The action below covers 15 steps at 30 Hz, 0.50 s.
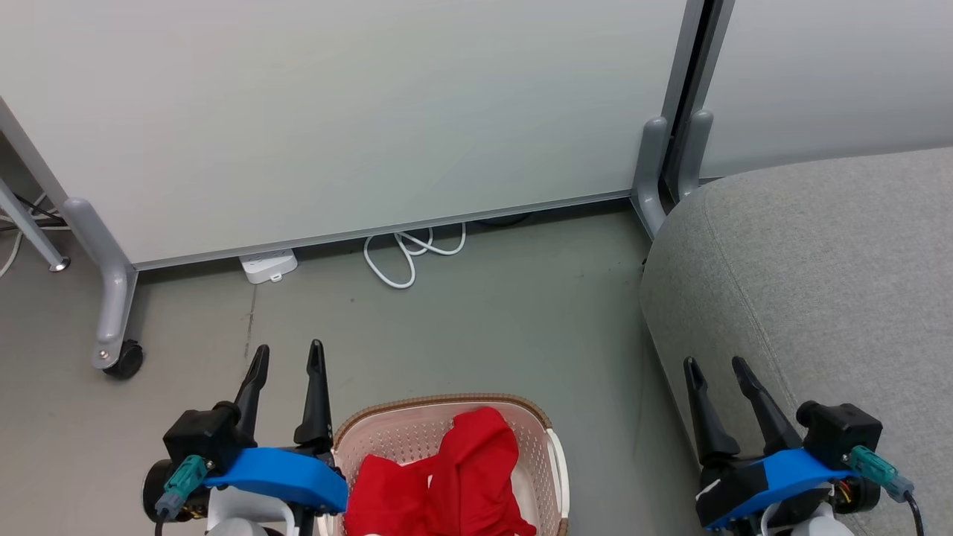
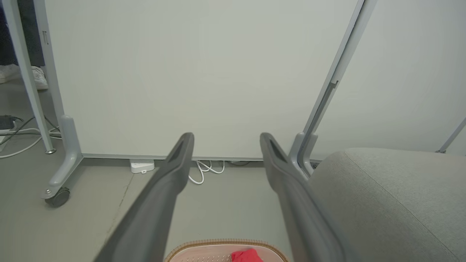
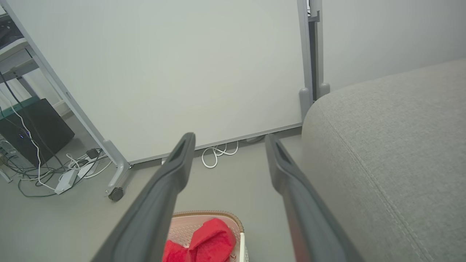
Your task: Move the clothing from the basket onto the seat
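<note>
My left claw (image 1: 289, 350) and right claw (image 1: 715, 363) both hang released, fingers spread, grasping nothing. The red clothing (image 1: 454, 476) lies heaped in the basket (image 1: 447, 402) on the grey floor (image 1: 506, 320). A bare strip of floor separates the basket from the rounded edge of the seat (image 1: 819, 283) on my right. White partition panels (image 1: 335, 112) close off the far side.

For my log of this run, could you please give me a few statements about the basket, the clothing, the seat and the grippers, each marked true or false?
1. The red clothing lies in the basket. True.
2. The left gripper is shut on the clothing. False: it is open and holds nothing.
3. In the head view, the seat stands to the right of the basket. True.
4. One red garment lies on the seat. False: the red fabric in view is in the basket.
5. The right gripper is open and holds nothing. True.
</note>
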### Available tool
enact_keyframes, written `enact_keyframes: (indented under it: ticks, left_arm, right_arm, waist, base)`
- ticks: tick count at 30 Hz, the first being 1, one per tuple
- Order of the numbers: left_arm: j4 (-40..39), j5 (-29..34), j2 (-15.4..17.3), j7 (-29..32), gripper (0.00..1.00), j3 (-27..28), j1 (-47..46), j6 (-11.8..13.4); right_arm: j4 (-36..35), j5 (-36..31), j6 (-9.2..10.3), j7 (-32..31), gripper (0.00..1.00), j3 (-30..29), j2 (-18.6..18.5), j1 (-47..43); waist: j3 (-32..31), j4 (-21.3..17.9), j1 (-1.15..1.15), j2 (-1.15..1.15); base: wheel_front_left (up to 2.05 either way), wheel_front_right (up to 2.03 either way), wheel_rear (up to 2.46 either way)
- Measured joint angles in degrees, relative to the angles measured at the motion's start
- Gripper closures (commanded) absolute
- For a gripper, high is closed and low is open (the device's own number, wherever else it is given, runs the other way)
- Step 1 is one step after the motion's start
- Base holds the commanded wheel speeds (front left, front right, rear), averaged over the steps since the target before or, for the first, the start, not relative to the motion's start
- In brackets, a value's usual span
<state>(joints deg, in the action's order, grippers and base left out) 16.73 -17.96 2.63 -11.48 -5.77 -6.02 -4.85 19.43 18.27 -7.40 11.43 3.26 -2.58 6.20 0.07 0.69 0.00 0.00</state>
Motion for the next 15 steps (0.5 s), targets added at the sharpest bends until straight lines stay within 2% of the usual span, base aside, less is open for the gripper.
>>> enact_keyframes:
  ticks: [15]
  left_arm:
    - [2.2, 5.6, 0.1, -1.8, 0.0, -0.9, -0.3, -0.4]
  right_arm:
    - [1.6, -7.2, -0.01, 1.8, 0.0, 0.8, 0.0, 0.5]
  waist:
    - [-0.2, 0.1, 0.0, 0.0]
  base:
    - [0.0, 0.0, 0.0]
